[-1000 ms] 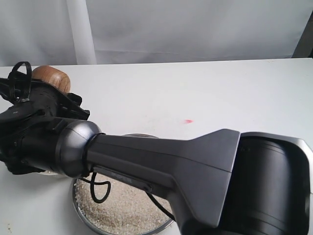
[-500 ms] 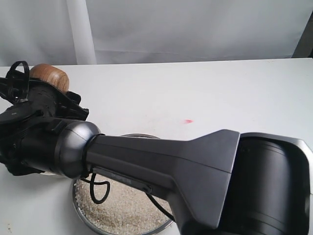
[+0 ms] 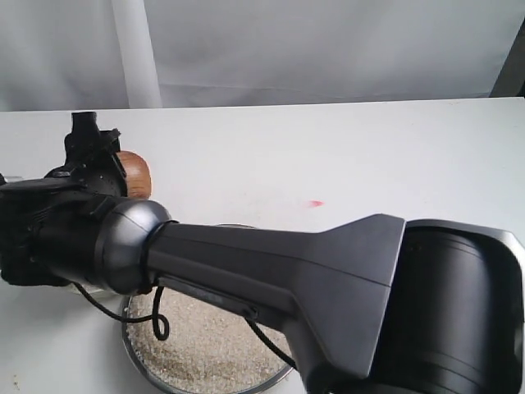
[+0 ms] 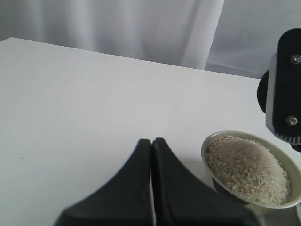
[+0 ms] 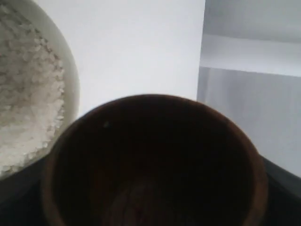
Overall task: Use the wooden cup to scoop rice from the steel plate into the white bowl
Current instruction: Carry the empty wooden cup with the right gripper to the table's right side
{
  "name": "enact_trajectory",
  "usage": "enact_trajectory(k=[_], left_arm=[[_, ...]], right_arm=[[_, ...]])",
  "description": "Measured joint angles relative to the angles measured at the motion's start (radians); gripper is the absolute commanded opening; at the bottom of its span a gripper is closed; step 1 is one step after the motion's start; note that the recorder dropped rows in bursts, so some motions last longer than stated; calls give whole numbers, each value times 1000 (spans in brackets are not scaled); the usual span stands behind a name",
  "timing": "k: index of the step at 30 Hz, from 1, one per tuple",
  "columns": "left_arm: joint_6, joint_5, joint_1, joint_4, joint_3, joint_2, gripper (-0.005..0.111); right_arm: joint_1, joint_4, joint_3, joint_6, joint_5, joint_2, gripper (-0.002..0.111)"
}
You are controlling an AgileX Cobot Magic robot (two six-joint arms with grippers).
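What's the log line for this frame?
right hand: shut on dark-brown wooden cup, empty | left hand: shut | small white bowl: heaped rice

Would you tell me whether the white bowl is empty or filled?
Filled: in the left wrist view the white bowl holds a mound of rice heaped up to its rim.
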Motion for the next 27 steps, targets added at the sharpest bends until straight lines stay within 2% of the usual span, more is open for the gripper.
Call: enact_trajectory(k=[9, 13, 17, 19, 27], left_arm=[[0, 0, 0, 0, 0, 0, 0], [0, 0, 0, 0, 0, 0, 0], [0, 0, 0, 0, 0, 0, 0], [0, 0, 0, 0, 0, 0, 0], [0, 0, 0, 0, 0, 0, 0]], right_arm=[[0, 80, 34, 192, 6, -177, 0], [0, 80, 239, 256, -26, -330, 0], [-20, 80, 551, 401, -128, -511, 0], [-74, 84, 783, 506, -230, -665, 0], [-233, 142, 1143, 608, -436, -889, 0]])
